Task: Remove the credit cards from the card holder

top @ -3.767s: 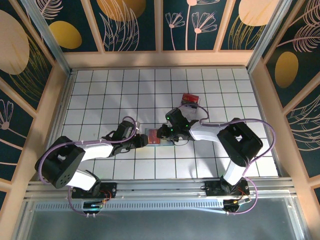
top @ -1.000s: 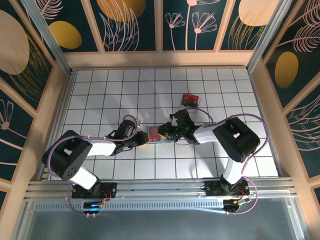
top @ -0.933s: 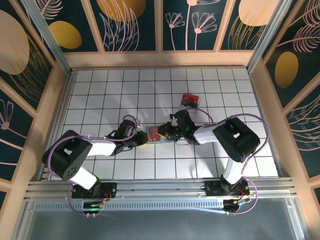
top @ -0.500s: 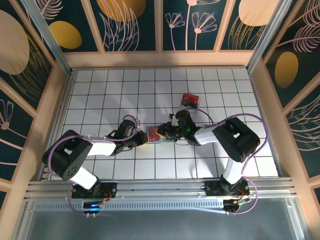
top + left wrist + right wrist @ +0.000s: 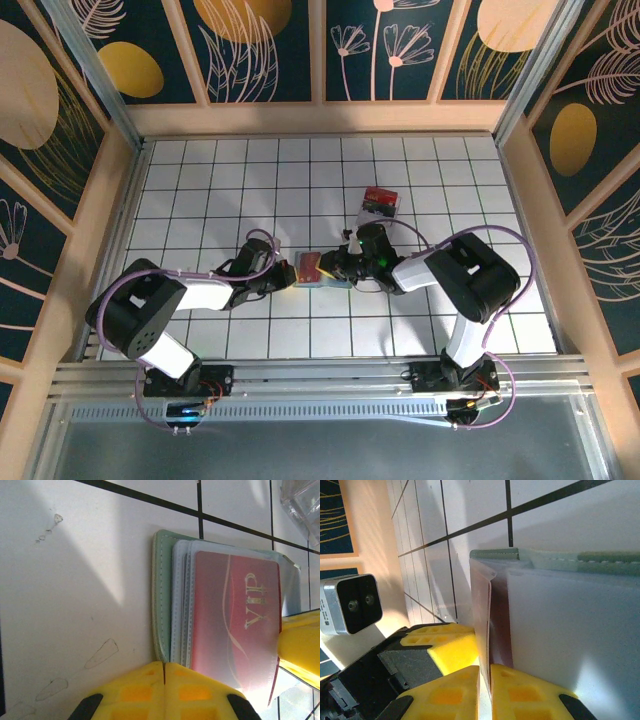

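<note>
Floor [image 5: 200,180]: white tiles, floral walls [image 5: 260,40] | left gripper [image 5: 164,666] pressed together | right gripper [image 5: 485,669] pinching credit card [image 5: 501,630]

- The left gripper [image 5: 164,672] has drawn its fingers fully together and now pinches the edge of the card holder [image 5: 162,595].
- The right gripper [image 5: 485,677] has narrowed onto the dark red card [image 5: 496,630].
- Seen from above, the right gripper has slid slightly rightward, away from the left one, baring more of the card holder.
- The left arm [image 5: 140,315] has swung its elbow rightward.
</note>
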`<state>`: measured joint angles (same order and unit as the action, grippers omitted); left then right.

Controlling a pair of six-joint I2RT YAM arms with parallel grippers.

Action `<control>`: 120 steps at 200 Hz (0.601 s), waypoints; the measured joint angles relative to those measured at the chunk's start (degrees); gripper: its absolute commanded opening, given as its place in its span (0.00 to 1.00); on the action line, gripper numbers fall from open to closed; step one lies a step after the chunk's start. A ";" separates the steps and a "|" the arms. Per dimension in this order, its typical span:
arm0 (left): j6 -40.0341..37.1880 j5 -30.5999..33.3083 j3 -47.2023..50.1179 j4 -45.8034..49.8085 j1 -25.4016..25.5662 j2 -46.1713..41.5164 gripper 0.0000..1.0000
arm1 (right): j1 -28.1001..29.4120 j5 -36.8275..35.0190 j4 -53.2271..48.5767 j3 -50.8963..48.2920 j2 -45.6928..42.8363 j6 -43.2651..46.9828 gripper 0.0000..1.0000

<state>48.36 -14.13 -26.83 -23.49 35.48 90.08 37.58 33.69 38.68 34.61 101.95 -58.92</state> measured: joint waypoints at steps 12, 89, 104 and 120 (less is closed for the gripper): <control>0.02 0.00 -0.17 0.02 0.00 0.20 0.00 | -0.31 0.31 0.15 -0.20 -0.02 0.02 0.15; 0.37 0.00 -0.61 0.13 0.11 0.74 0.00 | -1.18 0.92 0.17 -1.27 -0.48 0.02 0.16; 0.42 0.02 -0.61 0.13 0.11 0.76 0.00 | -1.18 0.94 0.17 -1.31 -0.59 0.00 0.15; 0.42 0.02 -0.63 0.13 0.11 0.79 0.00 | -1.18 0.92 0.20 -1.44 -0.74 0.00 0.15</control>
<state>48.77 -14.11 -27.46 -23.35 35.59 90.87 36.40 34.61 38.87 33.17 101.21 -58.92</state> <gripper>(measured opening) 0.044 0.154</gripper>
